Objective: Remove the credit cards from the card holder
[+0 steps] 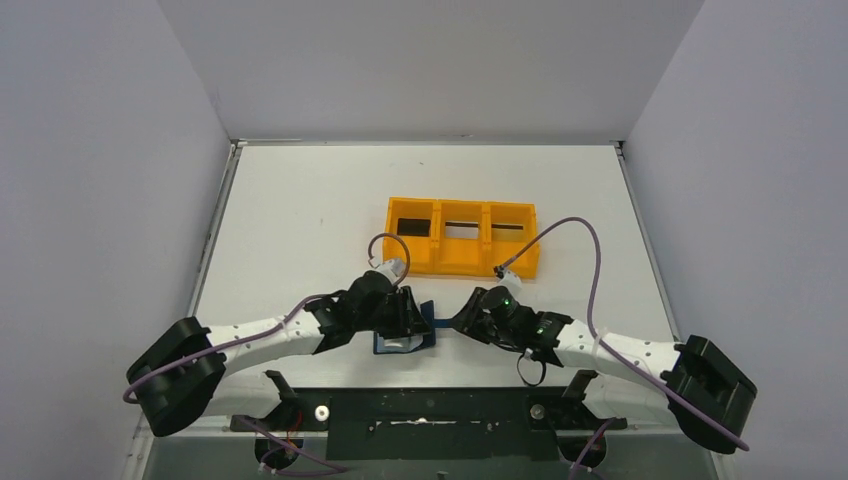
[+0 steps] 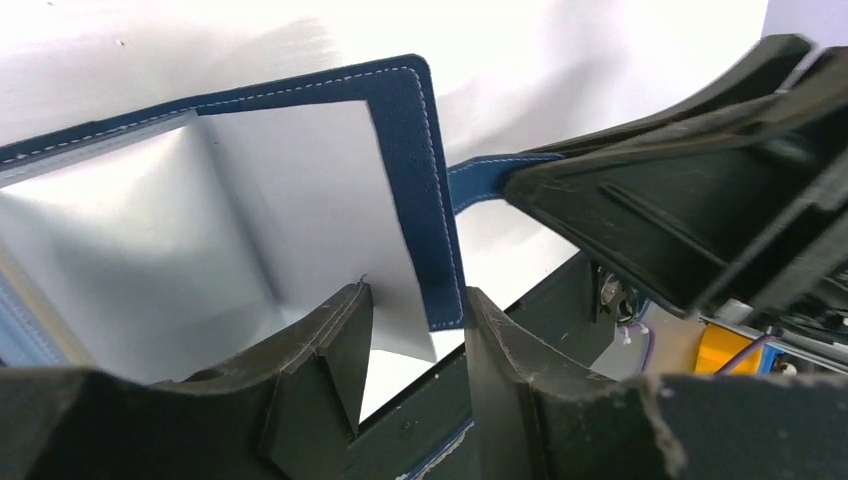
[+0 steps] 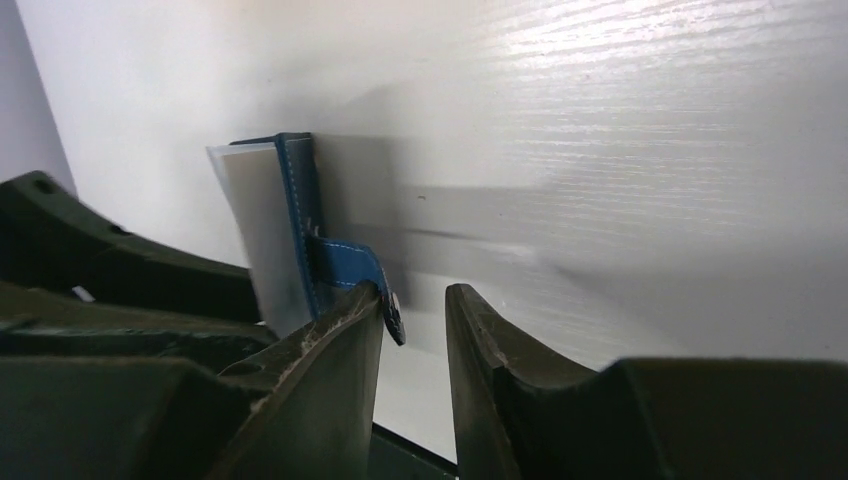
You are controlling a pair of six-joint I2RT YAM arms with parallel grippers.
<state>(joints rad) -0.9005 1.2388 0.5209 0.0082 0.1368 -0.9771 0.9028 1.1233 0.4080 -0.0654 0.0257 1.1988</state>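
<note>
Your card holder (image 2: 400,130) sits between the 2 arms near the bench's (image 3: 650,150) front edge, right at the left gripper (image 2: 418,345). Its jaws stand parted astride the navy cover's free edge and are not pinching it. The closure tab (image 3: 350,262) points across at the right gripper (image 3: 415,310), also released, with the tab touching 1 finger. Pale plastic sleeves face the left arm, which looks nearer. The orange tray (image 1: 460,262) stands behind, leaving room.
</note>
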